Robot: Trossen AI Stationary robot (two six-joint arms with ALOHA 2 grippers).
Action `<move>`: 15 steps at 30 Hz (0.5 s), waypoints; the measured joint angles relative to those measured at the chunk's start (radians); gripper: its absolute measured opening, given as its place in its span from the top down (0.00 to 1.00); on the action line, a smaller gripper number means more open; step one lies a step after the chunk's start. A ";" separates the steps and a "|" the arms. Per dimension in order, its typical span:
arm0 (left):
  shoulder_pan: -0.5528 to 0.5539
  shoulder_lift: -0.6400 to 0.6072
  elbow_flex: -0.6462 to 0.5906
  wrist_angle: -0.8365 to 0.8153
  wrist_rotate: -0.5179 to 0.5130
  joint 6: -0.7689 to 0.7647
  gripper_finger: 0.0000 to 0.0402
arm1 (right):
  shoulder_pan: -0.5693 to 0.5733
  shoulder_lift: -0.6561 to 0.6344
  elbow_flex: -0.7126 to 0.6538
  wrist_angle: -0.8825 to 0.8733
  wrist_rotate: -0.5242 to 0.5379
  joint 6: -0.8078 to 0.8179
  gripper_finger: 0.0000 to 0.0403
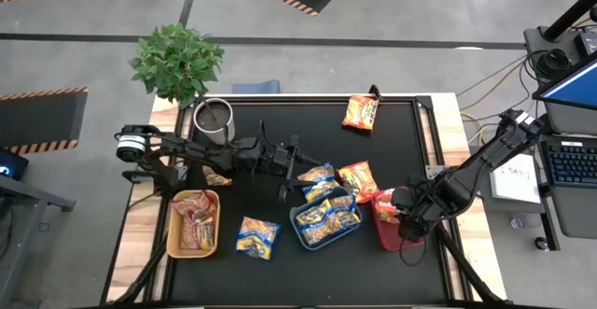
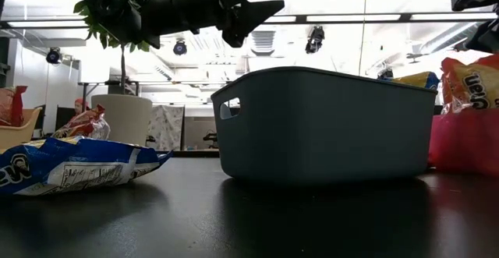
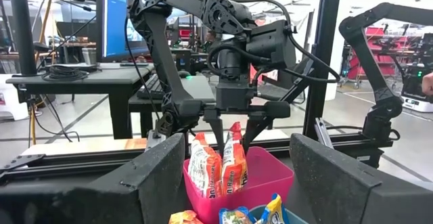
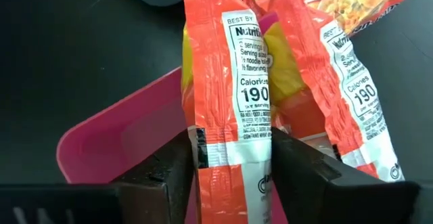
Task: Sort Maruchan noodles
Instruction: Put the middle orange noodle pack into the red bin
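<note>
Right tool (image 4: pixel 230 160) astride orange packet (image 4: pixel 233 82).

Potted plant (image 1: pixel 176 60) at table's (image 1: pixel 308 122) far-left corner.

Two matte-black jointed arms — looped black cables, blocky jaws.

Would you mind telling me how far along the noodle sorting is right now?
Partly done. The yellow tray holds red packets and the blue tray holds blue-and-yellow ones. In hand: the right pincer stands an orange packet in the pink tray, fingers either side of it. Left: a blue-and-yellow packet loose on the mat, an orange packet at the far edge, and several beside the blue tray. The left pincer waits mid-table, open.
</note>
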 joint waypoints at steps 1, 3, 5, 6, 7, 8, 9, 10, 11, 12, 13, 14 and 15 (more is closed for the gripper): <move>0.000 0.000 0.000 0.000 0.000 0.000 0.37 | 0.000 0.000 0.000 0.000 0.000 0.000 0.58; 0.000 0.000 0.000 0.000 0.000 0.000 0.37 | 0.000 0.000 0.000 -0.003 0.000 -0.002 0.57; 0.000 0.000 0.000 0.000 0.000 0.000 0.37 | 0.000 0.000 0.000 -0.012 -0.001 -0.002 0.57; 0.000 0.000 0.000 0.000 0.000 0.000 0.37 | 0.000 0.000 0.000 -0.015 -0.002 -0.002 0.57; 0.000 0.000 0.000 0.000 0.000 0.000 0.37 | 0.000 -0.002 0.000 -0.017 -0.002 -0.004 0.57; 0.000 0.000 0.000 0.000 0.000 0.000 0.37 | 0.000 -0.004 0.000 -0.017 -0.002 -0.008 0.57; 0.000 0.000 0.000 0.000 0.000 0.000 0.37 | 0.000 -0.008 0.001 -0.020 -0.003 -0.010 0.57; 0.000 0.000 0.000 0.001 0.000 0.000 0.37 | 0.000 -0.010 0.007 -0.029 -0.002 -0.011 0.58; 0.000 -0.001 0.000 0.000 0.000 0.000 0.37 | 0.000 -0.011 0.015 -0.041 -0.002 -0.011 0.58; 0.000 -0.001 0.000 0.001 0.000 0.000 0.37 | 0.000 -0.011 0.026 -0.054 -0.001 -0.012 0.58; 0.000 -0.001 0.000 0.000 0.000 0.000 0.37 | 0.000 -0.011 0.038 -0.069 0.004 -0.015 0.58; 0.000 -0.002 0.000 0.000 0.000 0.000 0.37 | 0.000 -0.011 0.051 -0.084 0.019 -0.018 0.58; 0.000 -0.002 0.000 0.000 0.000 0.000 0.37 | 0.000 -0.011 0.064 -0.097 0.037 -0.021 0.58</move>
